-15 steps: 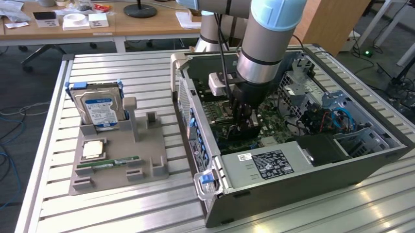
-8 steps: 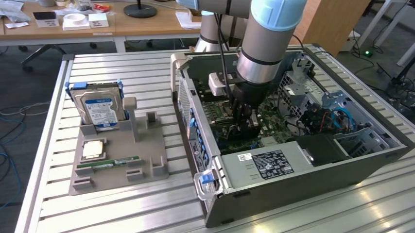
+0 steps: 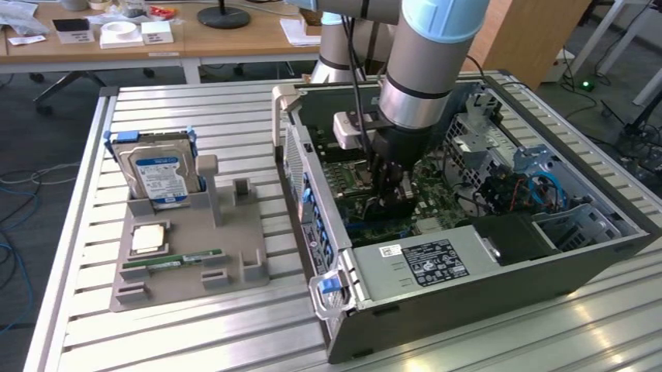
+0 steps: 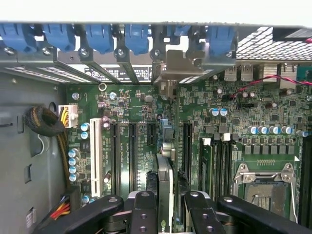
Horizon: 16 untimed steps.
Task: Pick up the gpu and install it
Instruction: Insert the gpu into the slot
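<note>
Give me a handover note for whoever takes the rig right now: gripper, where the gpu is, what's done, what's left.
Gripper: shut on the gpu, held edge-on between the fingers, down inside the open computer case.
GPU: over the motherboard, lined up along the expansion slots; its silver bracket sits at the rear slot openings by the blue clips.
Done: card picked up and carried into the case.
Left: whether the card is fully seated in its slot cannot be told from these views; it is not released yet.
Holder tray beside the case holds the hard drive and RAM stick.
</note>
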Each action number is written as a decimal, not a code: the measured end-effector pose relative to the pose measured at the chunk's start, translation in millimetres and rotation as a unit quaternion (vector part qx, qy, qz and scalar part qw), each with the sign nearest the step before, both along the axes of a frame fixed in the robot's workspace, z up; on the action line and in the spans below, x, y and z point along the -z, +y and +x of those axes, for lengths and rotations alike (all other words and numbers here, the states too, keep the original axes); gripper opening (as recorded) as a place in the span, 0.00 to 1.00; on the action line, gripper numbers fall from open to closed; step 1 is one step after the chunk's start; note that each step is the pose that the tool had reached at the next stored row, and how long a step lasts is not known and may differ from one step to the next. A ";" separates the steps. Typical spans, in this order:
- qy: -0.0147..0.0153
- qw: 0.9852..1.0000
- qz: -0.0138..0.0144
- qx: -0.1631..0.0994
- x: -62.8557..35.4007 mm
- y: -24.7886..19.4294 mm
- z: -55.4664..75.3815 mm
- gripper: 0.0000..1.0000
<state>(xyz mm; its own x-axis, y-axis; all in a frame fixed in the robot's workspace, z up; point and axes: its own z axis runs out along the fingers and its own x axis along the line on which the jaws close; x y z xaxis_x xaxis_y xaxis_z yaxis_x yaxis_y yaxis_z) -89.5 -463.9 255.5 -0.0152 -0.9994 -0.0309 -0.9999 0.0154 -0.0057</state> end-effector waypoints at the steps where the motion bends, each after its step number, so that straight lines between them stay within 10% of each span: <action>1: 0.000 1.000 0.000 0.000 -0.9 0.0 0.0 0.26; 16: -0.001 1.000 0.000 0.000 -8.1 0.0 0.0 0.26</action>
